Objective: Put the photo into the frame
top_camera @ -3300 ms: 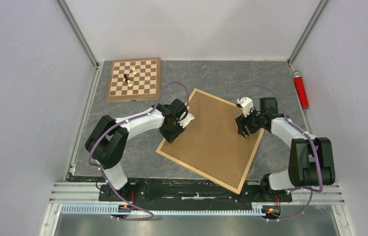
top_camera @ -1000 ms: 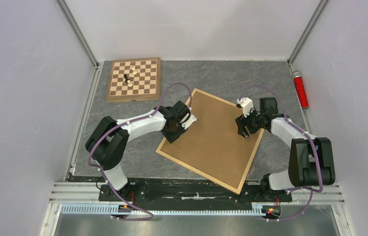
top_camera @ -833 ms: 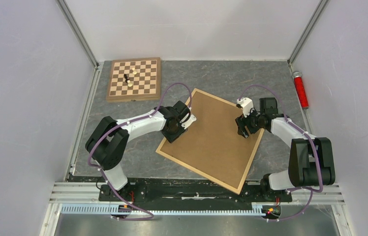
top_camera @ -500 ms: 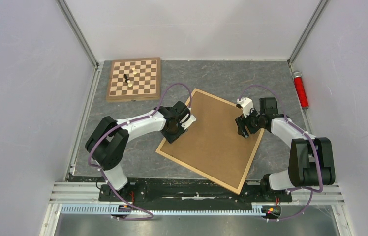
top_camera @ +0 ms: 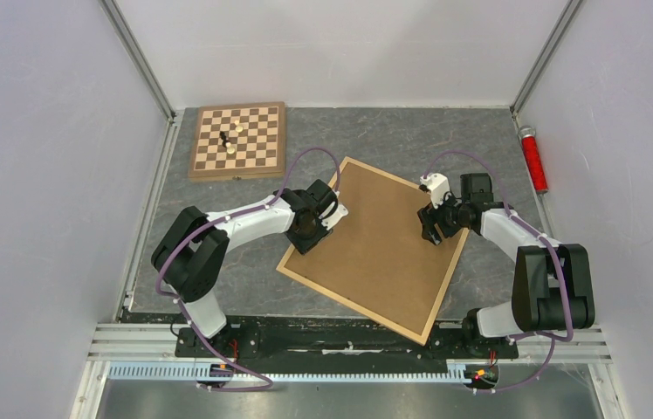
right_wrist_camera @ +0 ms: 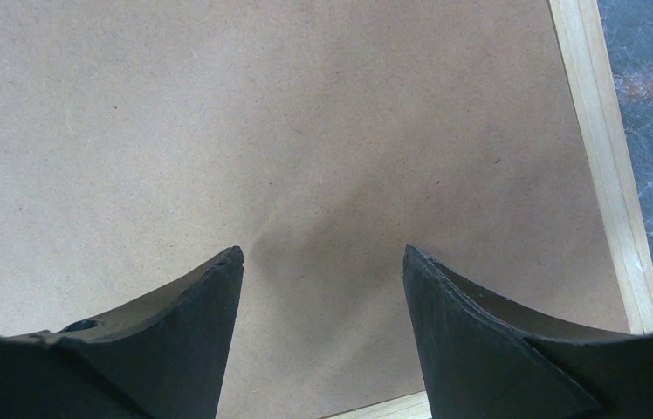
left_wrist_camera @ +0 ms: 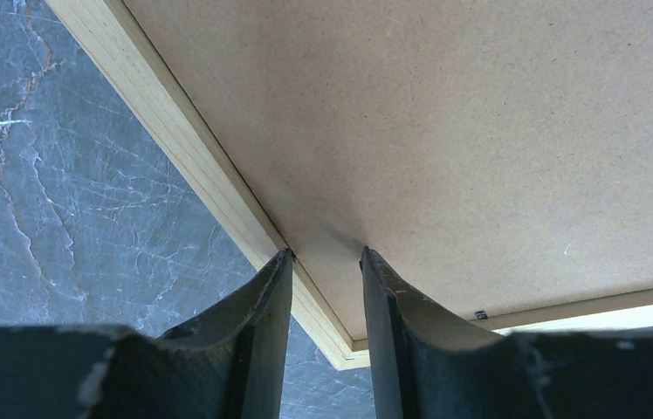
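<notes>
The frame [top_camera: 349, 305] lies face down and turned at an angle in the middle of the table, its light wood border [left_wrist_camera: 175, 148] around a brown backing board [top_camera: 375, 244]. My left gripper [top_camera: 305, 241] is low at the frame's left edge. Its jaws stand a little apart [left_wrist_camera: 326, 255], one fingertip on the wood border and the other on the backing board, with nothing gripped. My right gripper [top_camera: 432, 234] hovers open [right_wrist_camera: 323, 253] over the backing board [right_wrist_camera: 262, 113], close to the right border [right_wrist_camera: 607, 166]. The photo is hidden.
A checkered chessboard [top_camera: 238, 140] with a few pieces [top_camera: 229, 141] sits at the back left. A red cylinder [top_camera: 533, 160] lies along the right wall. Grey marbled table [top_camera: 410, 140] shows around the frame, and white walls close in on three sides.
Since the earliest frame my left wrist has shifted slightly at the frame's left edge. Over the last second nothing has visibly moved.
</notes>
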